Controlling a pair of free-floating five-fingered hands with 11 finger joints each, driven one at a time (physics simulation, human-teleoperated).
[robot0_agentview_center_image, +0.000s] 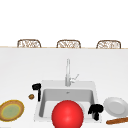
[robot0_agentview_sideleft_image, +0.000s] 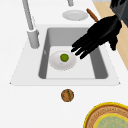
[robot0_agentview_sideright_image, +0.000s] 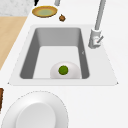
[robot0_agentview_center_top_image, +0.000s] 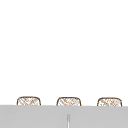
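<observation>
My left hand (robot0_agentview_center_image: 36, 87) hangs in the air by the sink's left edge. In the left side view my left hand (robot0_agentview_sideleft_image: 103, 31) is open, its straight fingers (robot0_agentview_sideleft_image: 81, 48) slanting down over the basin, above and apart from a white dish (robot0_agentview_sideleft_image: 62, 61). A small green fruit (robot0_agentview_sideleft_image: 64, 57) lies on that dish (robot0_agentview_sideright_image: 72, 71), with the green fruit (robot0_agentview_sideright_image: 63, 70) at the middle. My right hand (robot0_agentview_center_image: 96, 110) floats at the sink's front right corner, fingers hanging loose and holding nothing. A large red ball (robot0_agentview_center_image: 67, 114) covers the front of the sink (robot0_agentview_center_image: 45, 83).
A grey faucet (robot0_agentview_center_image: 67, 72) stands behind the basin. Left of the sink are a brown nut (robot0_agentview_center_image: 31, 96) and a yellow-rimmed plate (robot0_agentview_center_image: 11, 110). To the right lie a white plate (robot0_agentview_center_image: 115, 106) and a wooden stick (robot0_agentview_center_image: 117, 120). Three wicker chair backs (robot0_agentview_center_image: 68, 44) line the counter's far edge.
</observation>
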